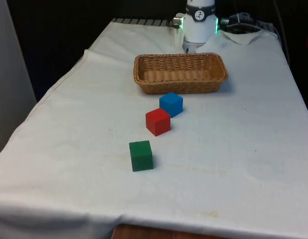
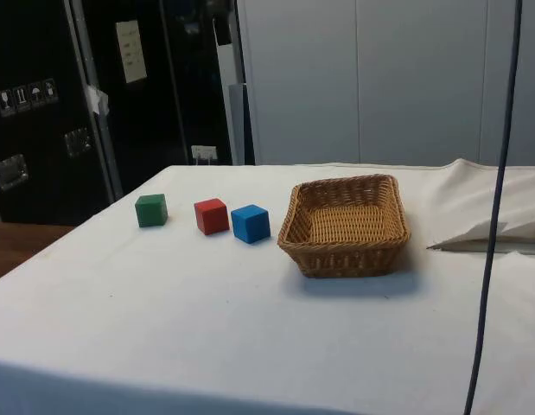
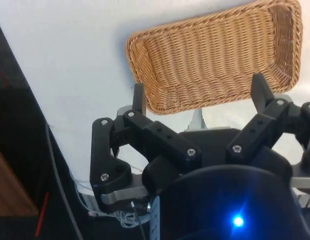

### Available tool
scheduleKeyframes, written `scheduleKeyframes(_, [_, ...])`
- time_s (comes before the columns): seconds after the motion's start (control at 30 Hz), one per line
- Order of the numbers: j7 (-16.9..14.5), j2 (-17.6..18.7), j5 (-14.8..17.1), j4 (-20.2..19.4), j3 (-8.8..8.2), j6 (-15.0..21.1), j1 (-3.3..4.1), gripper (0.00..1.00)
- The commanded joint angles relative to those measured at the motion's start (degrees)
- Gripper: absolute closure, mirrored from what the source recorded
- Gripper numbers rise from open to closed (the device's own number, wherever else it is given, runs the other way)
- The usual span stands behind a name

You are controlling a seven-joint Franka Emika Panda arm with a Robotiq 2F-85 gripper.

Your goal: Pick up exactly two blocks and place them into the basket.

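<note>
1. Three blocks sit untouched on the white cloth (image 1: 253, 164) in a diagonal row: blue block (image 1: 171, 104) just near of the basket (image 1: 180, 73), red block (image 1: 157, 121) right beside it, green block (image 1: 141, 155) nearest the camera, a bit apart.
2. Basket holds nothing; task looks not yet started, first pick pending.
3. Gripper (image 3: 200, 97) hangs high above the basket's far side, jaws spread wide, holding nothing.
4. Next move likely: travel over the basket, descend on the blue block, closest.
5. Blue and red almost touch, so the fingers may nudge red. Nothing else blocks the way.
</note>
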Motion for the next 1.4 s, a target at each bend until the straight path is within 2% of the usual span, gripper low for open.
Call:
scheduleKeyframes(0.0, [0.0, 0.2, 0.0, 0.1, 0.0, 0.2, 0.0, 0.0])
scheduleKeyframes(0.23, [-0.5, 5.2, 1.3, 4.6, 0.17, 0.3, -0.06, 0.0])
scheduleKeyframes(0.27, [-0.2, 4.6, 0.7, 4.1, 0.11, 0.5, 0.0, 0.0])
scheduleKeyframes(0.57, [-0.6, 11.9, 2.7, 11.3, 0.63, 0.5, -0.06, 0.0])
scheduleKeyframes(0.6, [-0.3, 10.9, 2.1, 10.5, 0.52, 0.5, 0.11, 0.0])
scheduleKeyframes(0.63, [-0.8, 13.2, 2.9, 12.5, 0.57, 0.5, -0.11, 0.0])
scheduleKeyframes(0.83, [-1.5, 17.3, 3.0, 16.1, 0.4, 1.1, -0.29, 0.0])
scheduleKeyframes(0.87, [-1.0, 16.8, 2.6, 15.7, 0.23, 1.0, -0.06, 0.0])
scheduleKeyframes(0.9, [-1.7, 18.4, 3.0, 17.0, 0.29, 1.5, -0.29, 0.0])
scheduleKeyframes(1.1, [-3.8, 20.8, 2.9, 17.9, -0.11, 3.8, -0.4, 0.0])
scheduleKeyframes(1.17, [-3.6, 21.0, 2.6, 17.9, -0.4, 3.6, -0.17, 0.0])
scheduleKeyframes(1.27, [-4.1, 20.1, 3.2, 16.2, -0.4, 4.5, -0.23, 0.0])
scheduleKeyframes(1.37, [-4.9, 20.9, 3.7, 15.7, -0.4, 5.4, -0.74, 0.0])
